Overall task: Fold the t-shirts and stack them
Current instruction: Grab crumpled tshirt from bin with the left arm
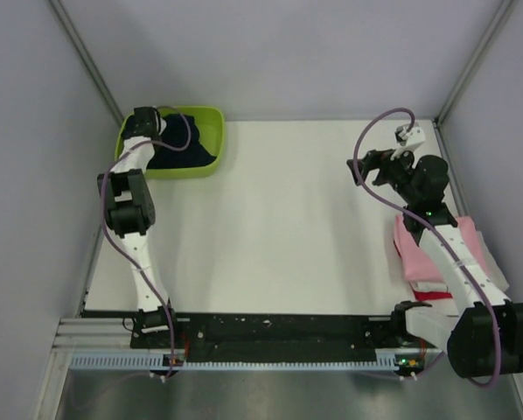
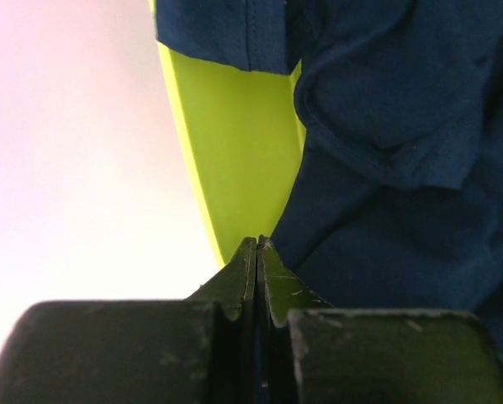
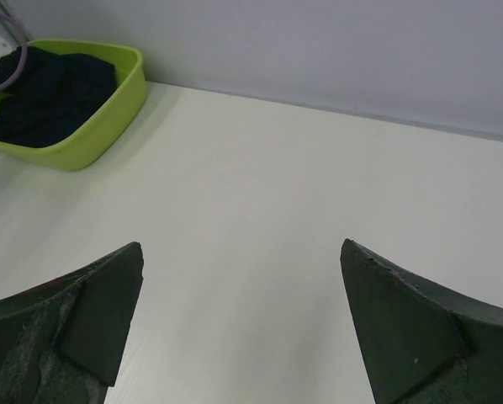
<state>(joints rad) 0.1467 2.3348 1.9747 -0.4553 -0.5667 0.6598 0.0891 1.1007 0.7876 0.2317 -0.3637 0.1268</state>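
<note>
The navy t-shirt lies crumpled in the lime green tub at the table's far left. My left gripper reaches down into the tub. In the left wrist view its jaws are pressed together at the edge of the navy t-shirt, with a thin strip of blue cloth between them, next to the tub wall. My right gripper hovers open and empty over the table's right half; its jaws stand wide apart. Folded pink t-shirt tops a stack with a red t-shirt and a white t-shirt under the right arm.
White table with grey walls on three sides. The right wrist view shows the tub with the navy t-shirt far to the left. The arm bases and a black rail line the near edge.
</note>
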